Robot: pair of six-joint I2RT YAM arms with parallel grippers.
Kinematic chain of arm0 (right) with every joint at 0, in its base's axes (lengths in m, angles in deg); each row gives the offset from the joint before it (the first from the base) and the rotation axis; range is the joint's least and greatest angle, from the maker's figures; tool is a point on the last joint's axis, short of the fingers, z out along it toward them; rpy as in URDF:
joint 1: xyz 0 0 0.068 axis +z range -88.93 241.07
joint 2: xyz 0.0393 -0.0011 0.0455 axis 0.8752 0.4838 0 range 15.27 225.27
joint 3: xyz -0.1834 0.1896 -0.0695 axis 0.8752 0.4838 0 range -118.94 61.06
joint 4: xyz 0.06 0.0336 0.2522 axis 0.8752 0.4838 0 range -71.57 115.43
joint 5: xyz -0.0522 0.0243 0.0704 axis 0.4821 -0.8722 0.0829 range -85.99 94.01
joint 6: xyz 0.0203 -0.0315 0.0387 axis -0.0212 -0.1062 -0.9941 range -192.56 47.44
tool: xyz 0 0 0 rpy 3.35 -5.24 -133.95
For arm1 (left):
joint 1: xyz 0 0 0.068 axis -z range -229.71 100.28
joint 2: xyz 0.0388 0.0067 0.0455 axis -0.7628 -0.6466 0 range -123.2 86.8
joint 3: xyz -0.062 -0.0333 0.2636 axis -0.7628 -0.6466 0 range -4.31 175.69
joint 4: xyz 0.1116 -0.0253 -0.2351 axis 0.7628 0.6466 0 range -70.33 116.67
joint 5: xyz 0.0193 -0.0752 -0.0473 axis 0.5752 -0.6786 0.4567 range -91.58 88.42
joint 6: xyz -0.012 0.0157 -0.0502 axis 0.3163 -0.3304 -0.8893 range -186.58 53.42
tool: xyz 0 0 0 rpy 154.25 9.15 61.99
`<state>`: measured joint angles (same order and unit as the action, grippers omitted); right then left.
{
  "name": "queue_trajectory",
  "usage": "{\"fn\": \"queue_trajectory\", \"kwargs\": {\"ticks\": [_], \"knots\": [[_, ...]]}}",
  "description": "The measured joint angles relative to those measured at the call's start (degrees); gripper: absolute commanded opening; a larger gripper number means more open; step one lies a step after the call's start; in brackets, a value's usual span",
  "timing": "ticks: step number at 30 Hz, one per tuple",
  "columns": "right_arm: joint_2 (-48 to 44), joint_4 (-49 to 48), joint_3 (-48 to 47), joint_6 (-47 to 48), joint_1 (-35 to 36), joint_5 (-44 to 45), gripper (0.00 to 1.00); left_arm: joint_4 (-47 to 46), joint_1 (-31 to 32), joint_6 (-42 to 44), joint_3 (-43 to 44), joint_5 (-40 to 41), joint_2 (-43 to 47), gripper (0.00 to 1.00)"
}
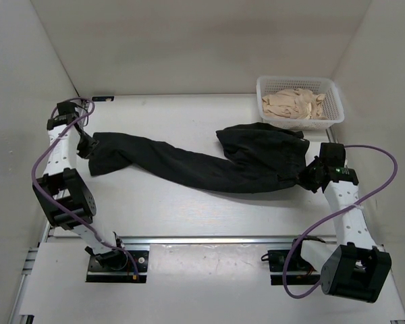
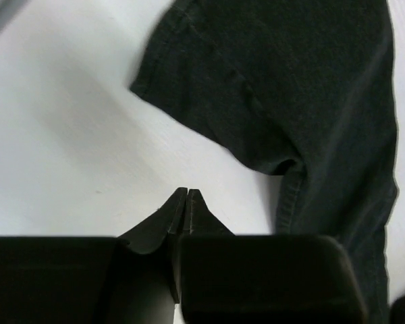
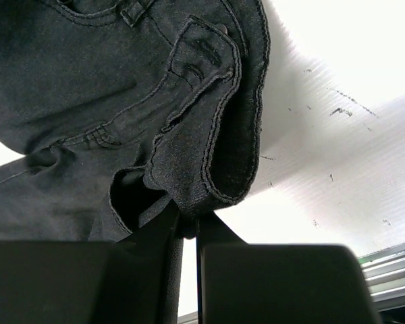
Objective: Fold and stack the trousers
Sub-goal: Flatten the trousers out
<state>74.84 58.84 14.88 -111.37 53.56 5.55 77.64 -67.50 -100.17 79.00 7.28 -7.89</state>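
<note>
1. The trousers [image 1: 189, 165] lie stretched across the middle of the table [image 1: 189, 223]. The leg ends are at the left and the waist is at the right, just near of the basket [image 1: 335, 101] with the beige cloth [image 1: 297, 104].
2. The right gripper [image 3: 187, 226] is clamped on the trousers. In its wrist view a rolled bit of the waist edge sits pinched between the fingertips.
3. The left gripper [image 2: 187, 197] is at the leg ends, but its fingers are pressed together on nothing. In its wrist view bare table shows between the tips and the hem.
4. No fold is made yet, so I judge the task to be at its start.
5. Risks from here:
   - The right bite is thin — only an edge of the roll — so a quick pull or lift could slip the cloth out.
   - If the left arm moves as though it held the hem, the legs would stay put and only one end would travel, which would skew the fold. It must open and reach onto the cloth first.
   - The legs look twisted and bunched in the middle, and folding over that would likely leave a lumpy, crooked stack.
   - The waist is close to the basket — a sweep toward the far right could snag or nudge it.
</note>
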Motion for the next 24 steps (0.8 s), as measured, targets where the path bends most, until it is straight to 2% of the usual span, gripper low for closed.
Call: {"fn": "queue_trajectory", "kwargs": {"ticks": [1, 3, 5, 6, 7, 10, 13, 14, 16, 18, 19, 22, 24], "knots": [[-0.07, 0.0, -0.11, 0.11, 0.0, 0.07, 0.0, -0.28, 0.0, 0.13, 0.13, -1.05, -0.59, 0.2], [0.13, -0.09, -0.24, 0.35, 0.02, 0.2, 0.0, -0.57, 0.22, 0.5, 1.42, -3.19, -3.13, 0.35], [0.68, -0.09, -0.59, 0.66, 0.0, 0.22, 0.0, -1.31, 0.72, 1.14, 4.31, -4.87, -7.52, 0.57], [1.07, -0.15, -0.79, 0.9, 0.02, 0.22, 0.0, -1.51, 1.09, 1.42, 5.79, -5.68, -9.81, 0.71], [1.51, -0.13, -1.03, 1.16, 0.02, 0.22, 0.0, -1.57, 1.64, 1.64, 7.61, -6.71, -12.39, 0.78], [2.51, -0.17, -1.79, 1.95, 0.02, 0.2, 0.0, -2.27, 3.02, 1.44, 10.71, -9.07, -17.81, 0.81], [3.1, -0.26, -2.62, 2.71, 0.0, 0.02, 0.0, -2.03, 3.91, 0.96, 12.33, -11.82, -21.09, 0.73], [3.45, -0.35, -2.97, 3.02, 0.0, -0.15, 0.0, -1.88, 3.98, 0.7, 13.05, -12.79, -22.03, 0.63], [4.17, -0.74, -3.3, 3.28, 0.02, -0.26, 0.0, -1.84, 3.98, 0.04, 14.51, -14.64, -23.82, 0.48], [5.25, -1.11, -3.67, 3.41, 0.0, -0.42, 0.0, -2.08, 3.98, -0.76, 15.43, -16.04, -25.29, 0.18], [5.81, -1.18, -3.89, 3.45, 0.0, -0.48, 0.0, -2.12, 3.98, -1.03, 15.56, -16.39, -25.86, 0.1], [6.45, -1.36, -4.63, 3.5, 0.02, -0.66, 0.0, -0.35, 3.93, -0.81, 17.22, -16.5, -26.88, 0.1], [6.47, -1.33, -5.46, 3.5, 0.02, -0.66, 0.0, 3.48, 3.91, -0.2, 23.41, -15.87, -27.98, 0.1]]}}
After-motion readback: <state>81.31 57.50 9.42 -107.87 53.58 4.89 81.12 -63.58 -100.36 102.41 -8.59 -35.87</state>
